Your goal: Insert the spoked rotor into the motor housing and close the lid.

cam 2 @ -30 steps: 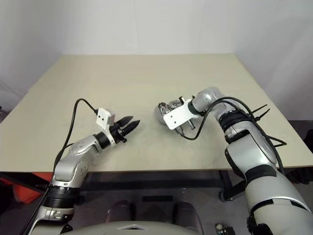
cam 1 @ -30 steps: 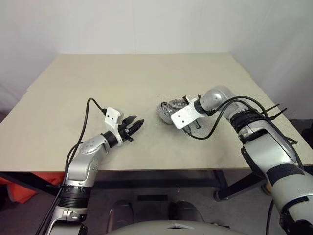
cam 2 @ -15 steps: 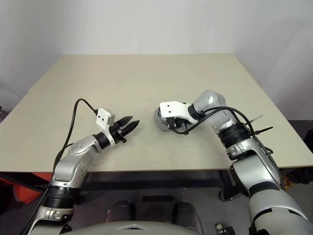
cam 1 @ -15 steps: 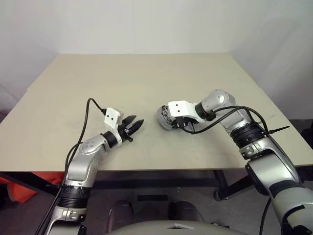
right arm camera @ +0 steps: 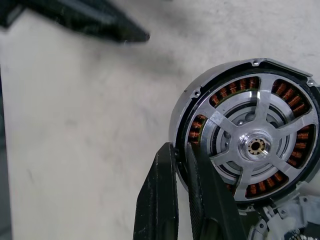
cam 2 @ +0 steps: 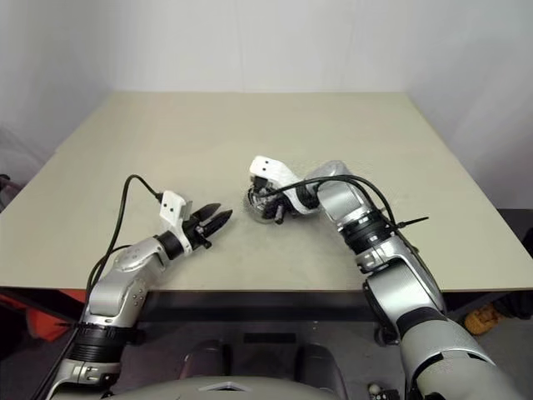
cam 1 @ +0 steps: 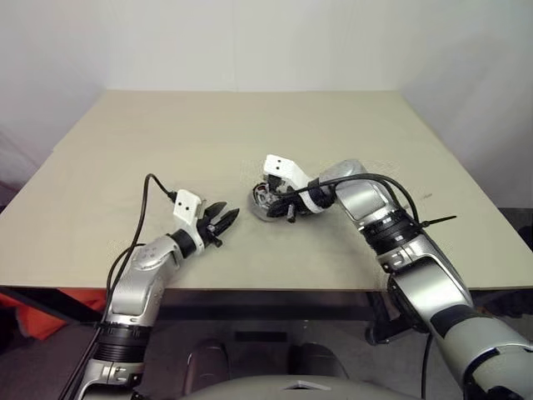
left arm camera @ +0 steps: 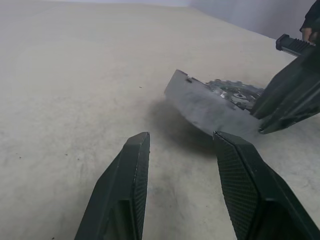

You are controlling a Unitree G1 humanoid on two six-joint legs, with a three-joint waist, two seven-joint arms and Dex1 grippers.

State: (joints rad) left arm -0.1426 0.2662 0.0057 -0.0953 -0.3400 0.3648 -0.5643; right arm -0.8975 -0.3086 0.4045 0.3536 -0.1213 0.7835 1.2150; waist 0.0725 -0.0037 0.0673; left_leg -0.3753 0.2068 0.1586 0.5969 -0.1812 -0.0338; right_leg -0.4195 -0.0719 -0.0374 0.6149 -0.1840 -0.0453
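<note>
Pinching the motor housing (right arm camera: 247,145) rim mid-desk (cam 1: 125,167), the right end effector (right arm camera: 182,200) tilts it, spoked rotor (right arm camera: 257,146) seemingly seated, lid pending; left end effector (left arm camera: 182,165) waits apart, empty.

A beige table (cam 1: 250,133) with a matte, faintly speckled top was seen across the middle of the head views, its far edge lying toward twelve o'clock against a plain white wall (cam 1: 250,42). Its near edge ran toward six o'clock, where the top was seen to be thin in section. A patch of red-orange material (cam 1: 33,312) was seen under the table at about eight o'clock. A dark frame or leg (cam 1: 375,329) was visible below the table at about five o'clock.
</note>
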